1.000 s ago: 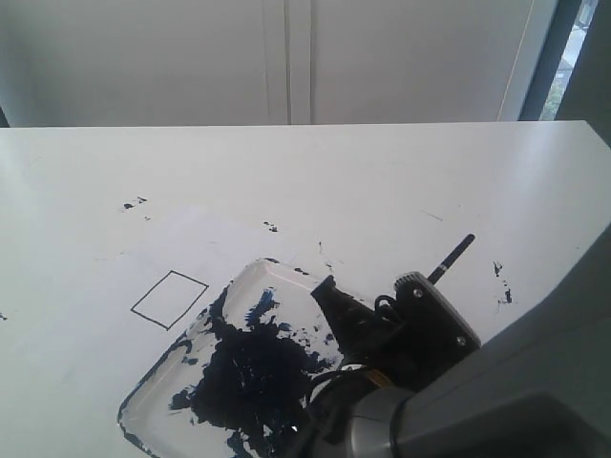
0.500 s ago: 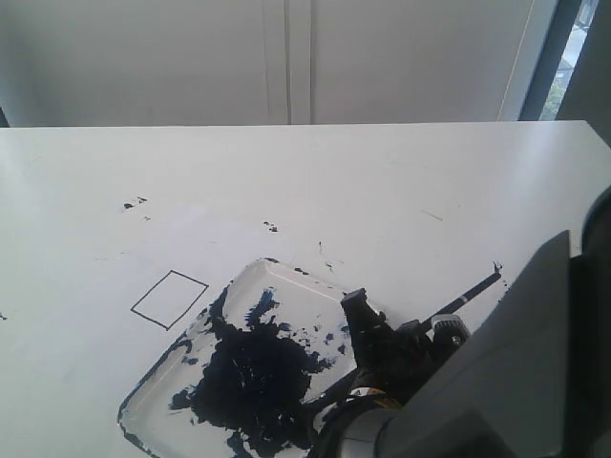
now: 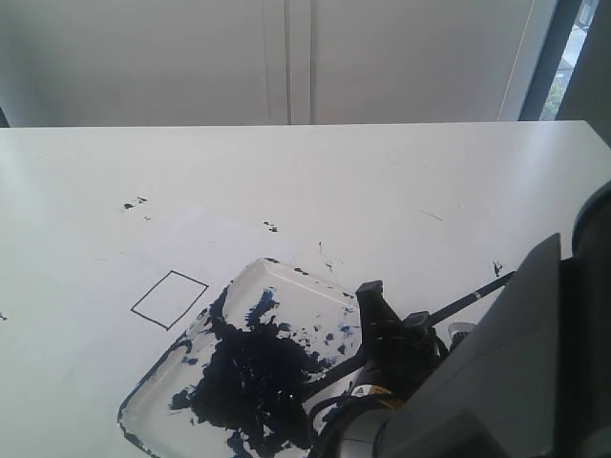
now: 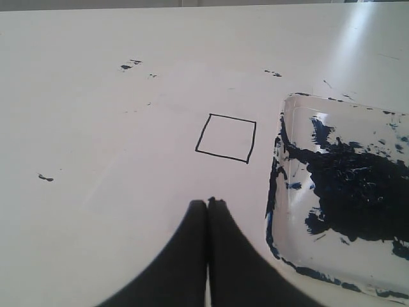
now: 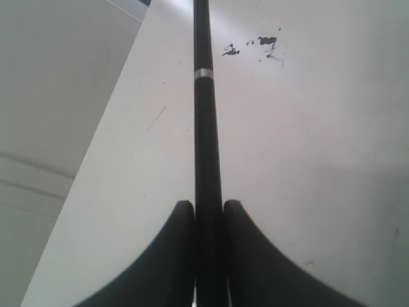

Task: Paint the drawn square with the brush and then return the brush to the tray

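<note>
The clear tray (image 3: 286,279), smeared with dark blue-black paint, lies at the near middle of the white table. Left of it is the drawn square (image 3: 169,299), blank inside. My right gripper (image 3: 391,322) is over the tray's right edge, shut on the thin black brush (image 3: 473,298). The brush slants low, with its handle end up to the right and its dark end over the paint blotch. The right wrist view shows the brush (image 5: 203,128) clamped between both fingers (image 5: 182,220). My left gripper (image 4: 208,203) is shut and empty, near the square (image 4: 226,137) and the tray (image 4: 300,105).
Small paint specks (image 3: 134,203) dot the table, with more at the middle (image 3: 271,227) and at the right (image 3: 496,268). The right arm's grey body (image 3: 516,382) fills the lower right corner. A white wall stands behind the table's far edge.
My right gripper has shifted right with the brush. The brush has tipped from steep to nearly flat, and its handle end swung down to the right.
</note>
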Tool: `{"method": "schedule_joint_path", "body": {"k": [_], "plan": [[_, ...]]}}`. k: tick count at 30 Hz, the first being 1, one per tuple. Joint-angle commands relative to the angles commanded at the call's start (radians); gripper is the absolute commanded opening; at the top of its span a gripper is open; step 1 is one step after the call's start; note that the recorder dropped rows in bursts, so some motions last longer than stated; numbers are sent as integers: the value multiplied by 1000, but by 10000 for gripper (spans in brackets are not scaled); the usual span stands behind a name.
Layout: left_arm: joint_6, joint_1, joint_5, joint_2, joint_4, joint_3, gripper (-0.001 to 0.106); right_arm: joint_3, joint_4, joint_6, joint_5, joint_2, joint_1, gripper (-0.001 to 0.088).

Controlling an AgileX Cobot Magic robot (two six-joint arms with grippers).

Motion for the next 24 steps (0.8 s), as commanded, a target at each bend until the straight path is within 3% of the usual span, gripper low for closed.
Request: {"method": "schedule_joint_path", "body": {"k": [3, 12, 21, 24], "plan": [[0, 0, 0, 0, 0, 0, 0, 0, 0, 34, 0, 0, 0, 130], [0, 0, 0, 0, 0, 0, 0, 0, 0, 41, 0, -6, 4, 586], [0, 0, 0, 0, 0, 0, 0, 0, 0, 31, 0, -91, 55, 603], [0, 0, 0, 0, 0, 0, 0, 0, 0, -53, 0, -129, 73, 603]]}}
